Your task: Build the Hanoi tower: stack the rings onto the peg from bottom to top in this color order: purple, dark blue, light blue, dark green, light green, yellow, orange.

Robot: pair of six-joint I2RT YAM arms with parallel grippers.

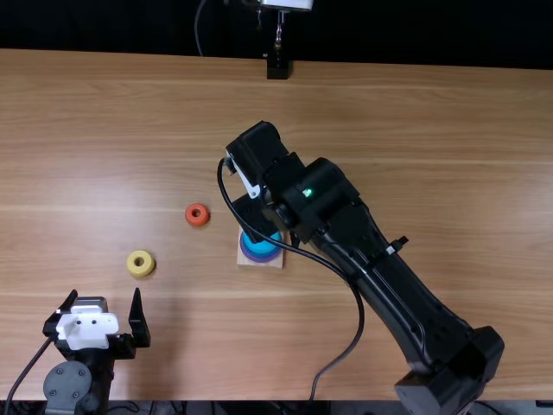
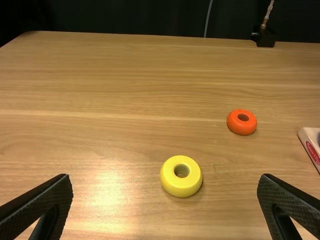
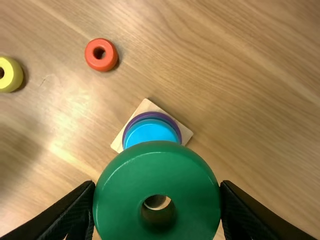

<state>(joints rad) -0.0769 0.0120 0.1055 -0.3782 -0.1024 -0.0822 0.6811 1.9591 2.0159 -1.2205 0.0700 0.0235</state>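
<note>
In the top view my right gripper (image 1: 252, 218) hangs over the wooden peg base (image 1: 273, 261), covering part of it. The right wrist view has my right gripper (image 3: 157, 200) closed around the sides of a dark green ring (image 3: 125, 187). Beyond that ring, the purple ring (image 3: 126, 134) lies on the base (image 3: 117, 145), with a light blue ring (image 3: 152, 131) on top; the peg is hidden. My left gripper (image 1: 104, 298) is open and holds nothing; in its wrist view, the gripper (image 2: 165, 182) has fingers wide apart. The yellow ring (image 1: 141, 263) and orange ring (image 1: 197, 214) lie flat on the table.
The right arm (image 1: 380, 277) stretches diagonally across the table (image 1: 449, 156), its cable looping beside it. A black stand (image 1: 278, 66) is at the far edge.
</note>
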